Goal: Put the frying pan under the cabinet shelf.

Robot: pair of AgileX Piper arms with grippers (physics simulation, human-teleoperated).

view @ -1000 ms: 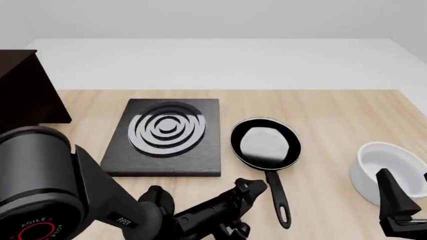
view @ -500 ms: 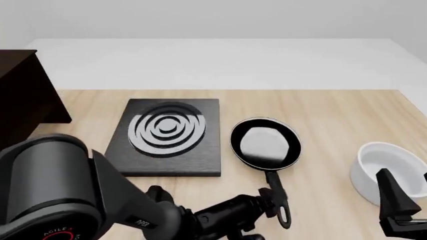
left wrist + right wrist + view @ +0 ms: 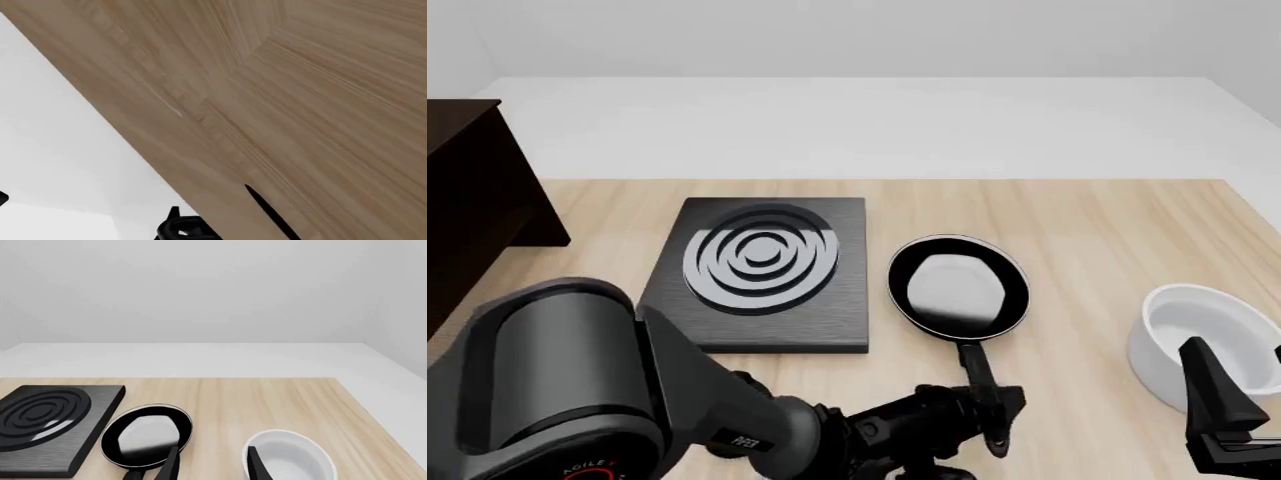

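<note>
The frying pan [image 3: 958,290] lay flat on the bench [image 3: 1094,240], bowl up, just beside the stove plate [image 3: 767,272] at that plate's 3 o'clock. Its handle [image 3: 980,380] ran toward 6 o'clock, the near edge, with the loop end closest to the arms. Judgement: that orientation offered the handle as the grasp point, which would explain the left arm's low approach from the near side.

The cabinet shelf [image 3: 474,195] stood at the bench's 9 o'clock edge, well apart from the pan and across the stove plate from it. The pan had not yet been carried there.

Left arm: a large joint filled the lower left of the front view, with the forearm stretched low along the near edge toward the handle's end. The left end effector [image 3: 994,405] sat at the handle's loop end, touching or nearly so. Whether it was spread or closed on the handle I cannot tell. The left wrist view showed bench grain, a large white area past the bench edge and dark gripper parts.

Right arm: parked at 4 o'clock by the white bowl [image 3: 1201,340]. The right end effector [image 3: 210,465] stood spread and empty, its fingers framing the gap between pan and bowl.
</note>
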